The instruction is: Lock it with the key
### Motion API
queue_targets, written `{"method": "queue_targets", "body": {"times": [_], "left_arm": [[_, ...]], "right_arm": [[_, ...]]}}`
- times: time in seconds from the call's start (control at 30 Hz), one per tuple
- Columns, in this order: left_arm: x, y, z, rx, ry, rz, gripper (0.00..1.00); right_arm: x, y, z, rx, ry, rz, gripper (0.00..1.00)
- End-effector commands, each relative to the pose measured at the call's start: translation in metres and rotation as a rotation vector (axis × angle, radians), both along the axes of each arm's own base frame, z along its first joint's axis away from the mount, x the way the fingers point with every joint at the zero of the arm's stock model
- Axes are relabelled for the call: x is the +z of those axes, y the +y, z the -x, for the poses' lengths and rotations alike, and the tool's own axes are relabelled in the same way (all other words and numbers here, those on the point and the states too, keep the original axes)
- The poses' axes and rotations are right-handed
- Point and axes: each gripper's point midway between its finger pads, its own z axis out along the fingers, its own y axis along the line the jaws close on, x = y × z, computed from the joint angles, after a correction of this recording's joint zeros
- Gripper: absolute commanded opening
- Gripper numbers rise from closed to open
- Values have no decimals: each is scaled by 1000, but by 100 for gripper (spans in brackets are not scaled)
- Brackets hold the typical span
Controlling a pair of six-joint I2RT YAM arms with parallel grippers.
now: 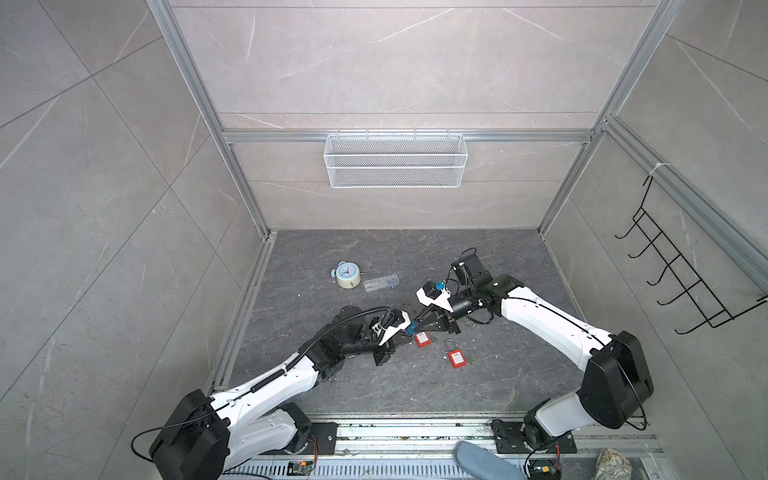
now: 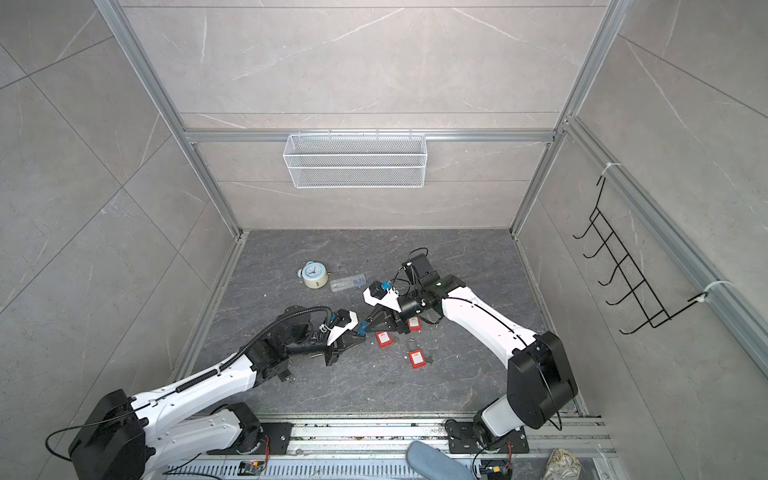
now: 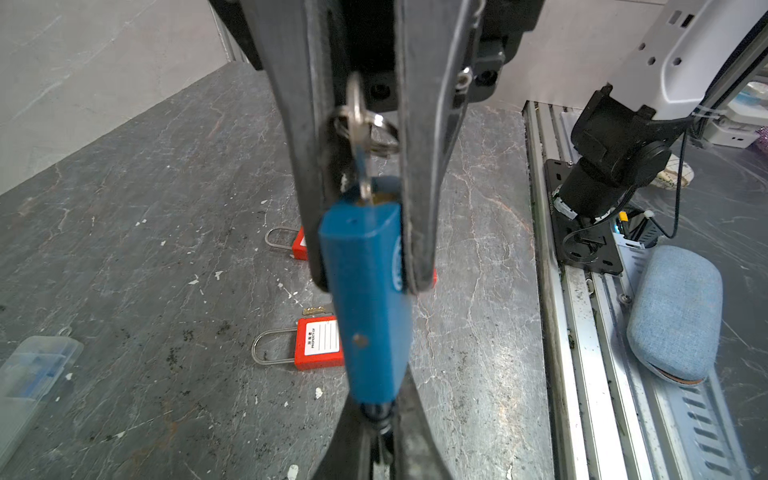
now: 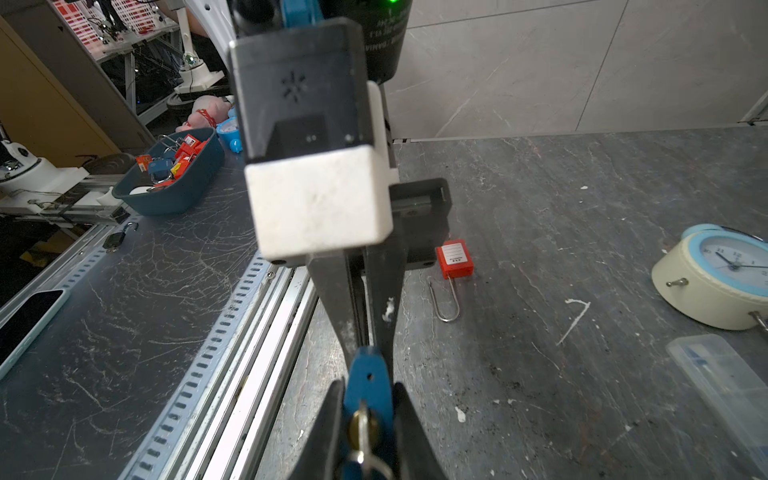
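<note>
Pale marbled tile walls [image 1: 395, 62] box in a dark, scuffed stone-look tabletop [image 1: 507, 374]. Over its middle both arms reach inward, tip to tip. The left gripper [image 3: 376, 415] is pinched shut on one end of a blocky blue padlock [image 3: 365, 299]. The right gripper [image 4: 369, 386] clamps the other end, where a steel key [image 3: 358, 137] sits in the slot.

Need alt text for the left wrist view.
The left tool grips a blue padlock with a ringed key in its keyway; the right tool meets the padlock's far end. Behind, a red padlock lies on the dark table, another half hidden.
</note>
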Motion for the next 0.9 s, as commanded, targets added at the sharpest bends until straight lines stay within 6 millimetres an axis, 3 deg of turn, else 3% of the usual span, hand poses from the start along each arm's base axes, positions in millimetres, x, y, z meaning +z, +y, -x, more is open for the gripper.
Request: {"method": "queue_targets", "body": {"times": [0.0, 0.17, 0.53, 0.87], "left_arm": [[77, -16, 18, -177, -204, 181, 0], [96, -12, 19, -226, -213, 226, 0], [114, -18, 24, -376, -166, 228, 0], [114, -20, -6, -262, -282, 139, 0]], "right_arm": [[-3, 5, -8, -12, -42, -28, 0], [-10, 6, -6, 1, -12, -20, 0], [-19, 5, -2, 18, -31, -35, 0], [-30, 10, -11, -33, 39, -12, 0]]}}
